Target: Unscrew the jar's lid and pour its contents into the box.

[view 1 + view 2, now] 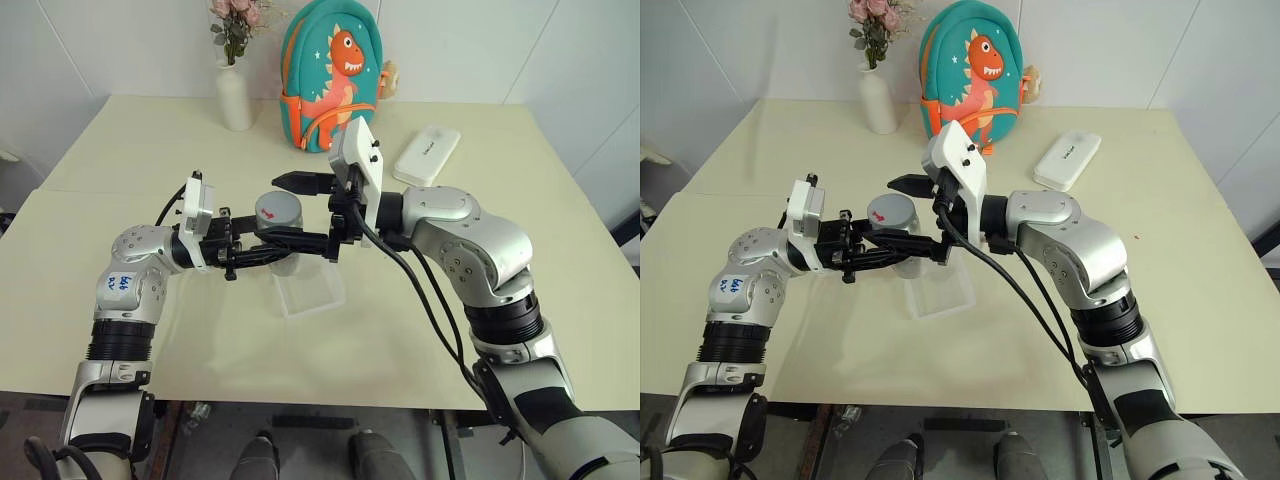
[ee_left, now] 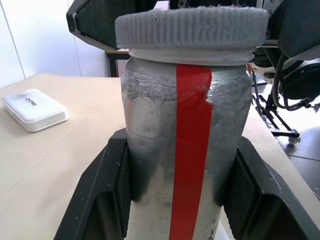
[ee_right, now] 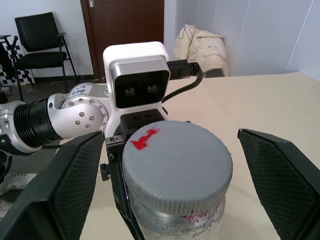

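While the left pincer clamps the jar round its body, its two black fingers pressed against either side of the glass, the lid is still seated on the neck and nothing has been loosened yet. The jar is held upright above the bench, just over the near-left edge of the box, which lies directly below and slightly beyond it. The right pincer stands wide open, one finger on each side of the lid and neither touching it.

The main risk, as I judge it, is in the closing: if those fingers come together too high on the lid's ribbed rim they could skid off when the wrist turns, and if too low they would catch the jar's shoulder and lock cap and glass together. A second risk is the jar spinning inside the left grip, since the smooth labelled wall offers little purchase against a twist; then the lid would never break free. A hard twist could also tilt the jar out of upright and drag it away from above the box, so that anything spilling later lands on the bench instead. The contents cannot be made out through the glass, so how easily they would pour cannot be told.
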You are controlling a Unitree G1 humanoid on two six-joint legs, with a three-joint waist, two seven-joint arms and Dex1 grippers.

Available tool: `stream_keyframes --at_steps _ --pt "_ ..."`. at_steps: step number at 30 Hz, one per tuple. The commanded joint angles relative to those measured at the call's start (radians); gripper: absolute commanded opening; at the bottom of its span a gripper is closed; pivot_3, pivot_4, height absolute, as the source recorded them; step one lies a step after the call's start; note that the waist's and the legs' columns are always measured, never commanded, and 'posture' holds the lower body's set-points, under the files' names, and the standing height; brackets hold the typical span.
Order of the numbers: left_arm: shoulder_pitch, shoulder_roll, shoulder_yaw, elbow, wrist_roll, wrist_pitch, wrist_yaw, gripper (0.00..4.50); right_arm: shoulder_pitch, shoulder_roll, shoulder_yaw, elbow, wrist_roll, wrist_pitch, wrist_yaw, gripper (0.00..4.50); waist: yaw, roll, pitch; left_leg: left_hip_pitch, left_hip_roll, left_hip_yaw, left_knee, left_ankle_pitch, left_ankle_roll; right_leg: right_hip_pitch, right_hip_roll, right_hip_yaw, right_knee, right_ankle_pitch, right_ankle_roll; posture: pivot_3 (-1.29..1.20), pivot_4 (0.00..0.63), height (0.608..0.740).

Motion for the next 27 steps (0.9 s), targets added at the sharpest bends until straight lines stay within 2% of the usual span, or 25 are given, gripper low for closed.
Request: stream_keyframes --at_steps 1,5,8,11,13,27 --pt "-0.012 -0.003 0.008 -0.019 -0.003 -0.018 0.003 1.98 -0.030 0.008 -0.012 -0.020 0.004 -0.018 0.009 4.50 0.000 0.000 0.000 0.000 0.000 0.000 0.000 0.000 0.000 0.000 0.000 0.000 0.000 0.000 0.000 0.00 0.150 0.740" --pt "-0.012 -0.004 0.009 -0.018 -0.003 -0.021 0.004 1.98 -0.034 0.010 -0.019 -0.019 0.009 -0.017 0.007 4.50 0.000 0.000 0.000 0.000 0.000 0.000 0.000 0.000 0.000 0.000 0.000 0.000 0.000 0.000 0.000 0.00 0.150 0.740" --pt "-0.011 -0.005 0.009 -0.017 -0.002 -0.022 0.005 1.98 -0.033 0.010 -0.021 -0.017 0.008 -0.018 0.005 3.93 0.000 0.000 0.000 0.000 0.000 0.000 0.000 0.000 0.000 0.000 0.000 0.000 0.000 0.000 0.000 0.00 0.150 0.740" --pt "-0.011 -0.007 0.010 -0.016 -0.001 -0.025 0.005 1.98 -0.035 0.012 -0.021 -0.014 0.007 -0.020 0.004 2.91 0.000 0.000 0.000 0.000 0.000 0.000 0.000 0.000 0.000 0.000 0.000 0.000 0.000 0.000 0.000 0.00 0.150 0.740" --pt "-0.010 -0.008 0.010 -0.016 0.000 -0.026 0.006 1.98 -0.036 0.011 -0.019 -0.012 0.006 -0.021 0.006 2.54 0.000 0.000 0.000 0.000 0.000 0.000 0.000 0.000 0.000 0.000 0.000 0.000 0.000 0.000 0.000 0.00 0.150 0.740" --pt "-0.002 0.008 -0.008 -0.018 0.013 0.001 -0.004 1.98 -0.087 -0.011 -0.062 0.014 0.009 -0.056 0.038 2.54 0.000 0.000 0.000 0.000 0.000 0.000 0.000 0.000 0.000 0.000 0.000 0.000 0.000 0.000 0.000 0.00 0.150 0.740"
